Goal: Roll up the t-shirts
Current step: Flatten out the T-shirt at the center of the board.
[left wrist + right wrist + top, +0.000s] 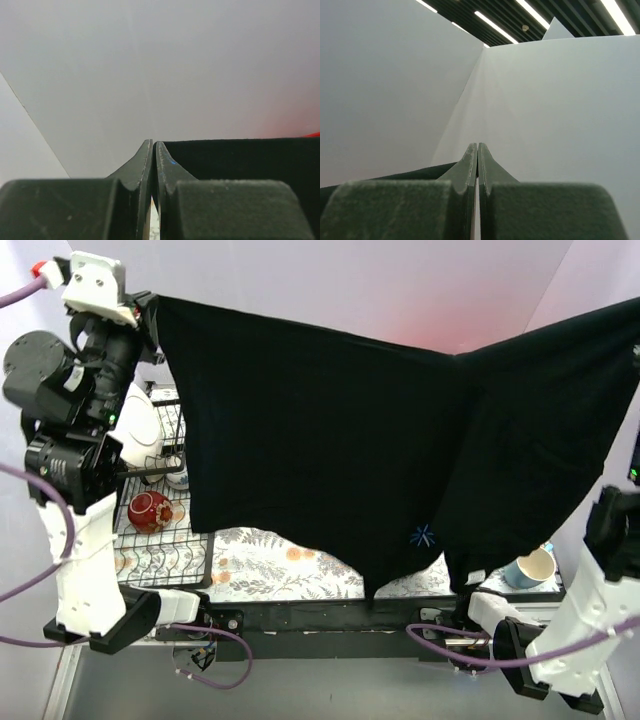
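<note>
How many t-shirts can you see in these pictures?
1: the black t-shirt hangs stretched between the left end effector and right end effector. Another may be hidden behind it.

The large black cloth t-shirt (320, 440) beside the left pincer (153, 150) looked soft and matt. That pincer's dark fingers (134, 176) were matt, faintly grainy plastic. Below it, the black wire rack (172, 472) looked metal; the round red bowl (150, 510) was glossy.

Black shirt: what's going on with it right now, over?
Shut on black shirt: left gripper, right gripper. Shirt held up, spread wide, hanging over table. Below it, rack and cup.
</note>
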`<state>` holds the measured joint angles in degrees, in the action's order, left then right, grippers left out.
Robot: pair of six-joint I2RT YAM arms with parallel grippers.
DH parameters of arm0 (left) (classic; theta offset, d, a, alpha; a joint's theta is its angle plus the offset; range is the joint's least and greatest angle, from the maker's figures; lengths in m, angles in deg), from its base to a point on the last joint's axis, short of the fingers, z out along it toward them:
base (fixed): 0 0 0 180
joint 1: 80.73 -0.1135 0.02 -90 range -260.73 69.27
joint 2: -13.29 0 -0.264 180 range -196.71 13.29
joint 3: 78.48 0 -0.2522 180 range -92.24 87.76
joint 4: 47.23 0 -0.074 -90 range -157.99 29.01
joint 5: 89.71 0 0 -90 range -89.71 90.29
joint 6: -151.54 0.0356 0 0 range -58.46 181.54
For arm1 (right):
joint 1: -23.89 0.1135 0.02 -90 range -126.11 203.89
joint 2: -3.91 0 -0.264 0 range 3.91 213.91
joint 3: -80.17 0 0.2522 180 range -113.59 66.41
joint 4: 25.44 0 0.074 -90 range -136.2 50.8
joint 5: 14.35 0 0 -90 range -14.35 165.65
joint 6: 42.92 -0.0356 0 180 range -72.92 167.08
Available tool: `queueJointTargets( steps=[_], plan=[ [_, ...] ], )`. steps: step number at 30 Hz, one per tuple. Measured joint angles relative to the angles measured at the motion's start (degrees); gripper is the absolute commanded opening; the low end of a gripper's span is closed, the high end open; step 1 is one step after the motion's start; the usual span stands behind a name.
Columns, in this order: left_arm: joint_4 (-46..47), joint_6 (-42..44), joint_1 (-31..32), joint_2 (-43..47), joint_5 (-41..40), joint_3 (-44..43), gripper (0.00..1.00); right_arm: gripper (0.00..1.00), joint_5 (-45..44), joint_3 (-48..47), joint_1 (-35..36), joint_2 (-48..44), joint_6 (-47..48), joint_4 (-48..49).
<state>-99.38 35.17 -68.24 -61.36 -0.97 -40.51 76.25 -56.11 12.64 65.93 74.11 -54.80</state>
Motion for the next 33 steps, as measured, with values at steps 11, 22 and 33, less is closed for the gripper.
queueJointTargets(
  steps=[11,22,33],
  plan=[
    [12.15,5.44,0.00,-13.35,0.48,-1.05,0.00,0.01,-1.42,8.76,0.00,12.94,5.09,9.77],
    [12.83,8.15,0.04,-13.49,1.09,3.39,0.00,0.01,0.00,16.98,0.02,9.29,11.13,10.14],
    [10.86,8.79,0.04,8.74,2.01,11.87,0.00,0.01,-1.46,16.41,0.00,-8.44,14.78,1.05]
  ],
)
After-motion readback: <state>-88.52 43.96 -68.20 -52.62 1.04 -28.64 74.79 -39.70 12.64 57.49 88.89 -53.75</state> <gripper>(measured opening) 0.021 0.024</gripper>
